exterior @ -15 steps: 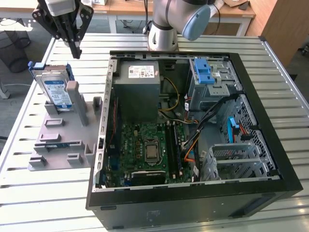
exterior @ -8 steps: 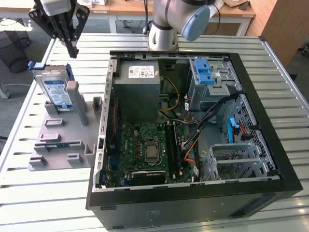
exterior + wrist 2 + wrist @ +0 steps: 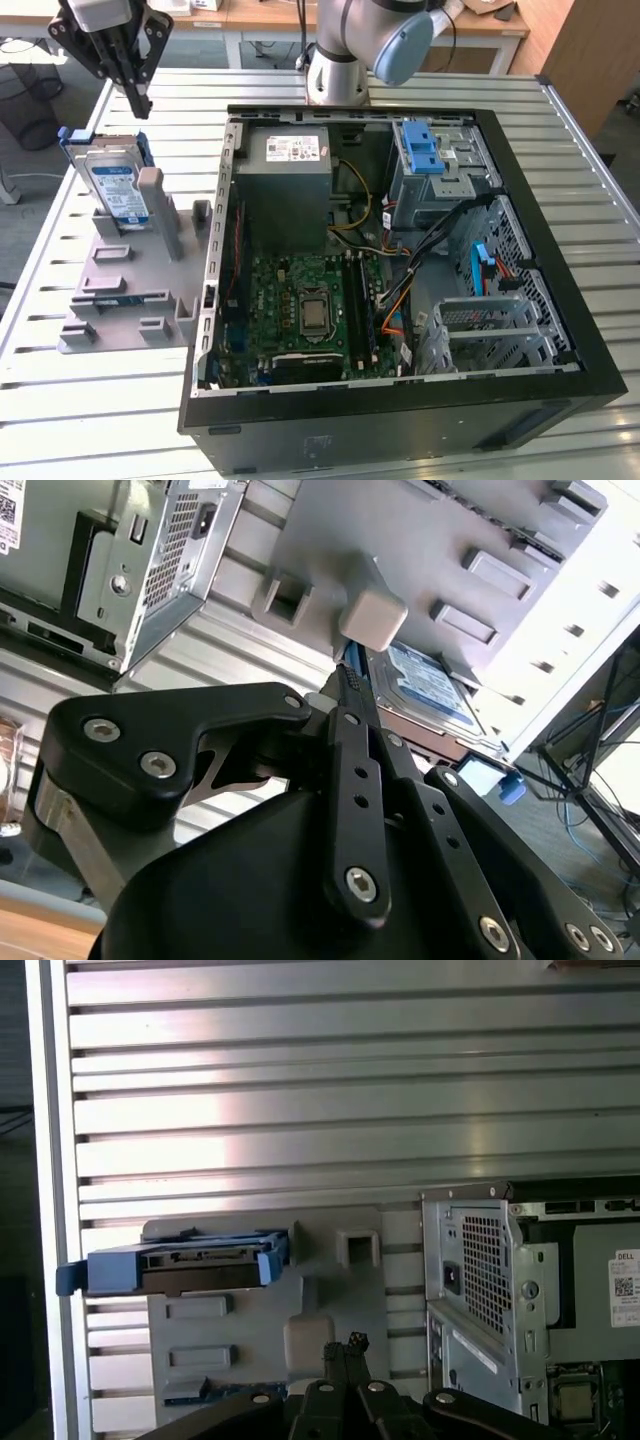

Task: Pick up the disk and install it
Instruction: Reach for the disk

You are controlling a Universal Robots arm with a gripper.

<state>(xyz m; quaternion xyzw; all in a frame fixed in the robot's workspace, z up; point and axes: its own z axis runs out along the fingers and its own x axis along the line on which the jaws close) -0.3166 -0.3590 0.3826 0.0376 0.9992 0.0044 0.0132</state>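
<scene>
Desk: a slatted silver metal desk (image 3: 90, 420) carried everything.
Disk: the disk (image 3: 115, 190), a flat rectangular silver hard drive with a white-and-blue label and blue plastic rails, stood on edge in 1 slot of a grey plastic fixture (image 3: 120, 280). It was outside the computer, near the desk's edge on the exterior view's left and toward the far corner.
Jaws: the 2 black jaws were closed tip to tip with nothing between them. In the exterior view they hung above the disk's top edge, apart from it.
Wrist views: in both wrist views the disk (image 3: 430, 685) (image 3: 185, 1260) sat beyond the closed jaws, in the fixture (image 3: 400, 540) (image 3: 240, 1330).
Case: a black open-sided computer case (image 3: 400, 420) lay just beside the fixture, across the desk's middle.
Inside the case: a large grey power-supply box with a white sticker (image 3: 295, 190), a green motherboard (image 3: 300, 300) and an upright blue plastic latch piece (image 3: 424, 150) on a grey metal bay.
Arm: its grey base (image 3: 335, 60) stood at the desk's far edge.
</scene>
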